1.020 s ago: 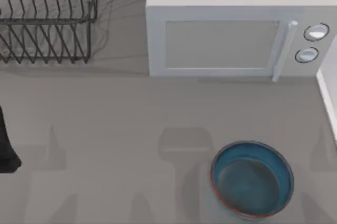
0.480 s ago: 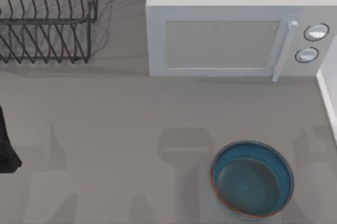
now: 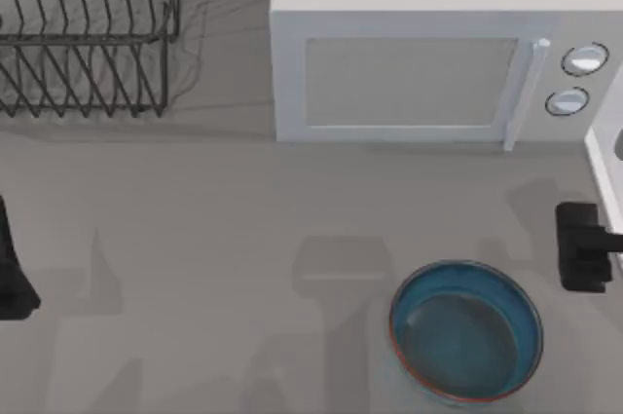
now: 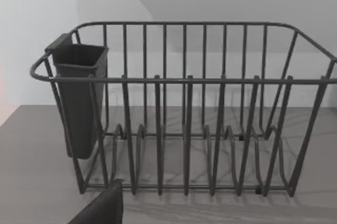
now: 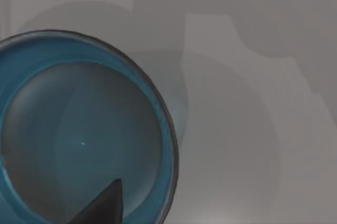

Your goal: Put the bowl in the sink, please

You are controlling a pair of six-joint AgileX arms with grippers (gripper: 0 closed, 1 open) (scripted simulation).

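1. The bowl (image 3: 465,330) sits upright on the grey tabletop (image 3: 214,229) near the top view's lower edge, right of centre, its teal inside empty and open to above.
2. The right tool (image 3: 584,246) hangs at the right edge, just beside the bowl's upper-right rim and apart from it; whether its fingers are spread or pressed together cannot be told.
3. The left tool (image 3: 12,273) is parked at the far left edge, well apart from the bowl; its state cannot be told either.
4. A white microwave (image 3: 428,63) stands closed at the back, two round knobs (image 3: 576,78) on its right; no readable writing.
5. A wire dish rack (image 4: 184,108) at back left holds a dark utensil cup (image 4: 79,97).
6. Bare tabletop lies between rack, microwave and bowl.
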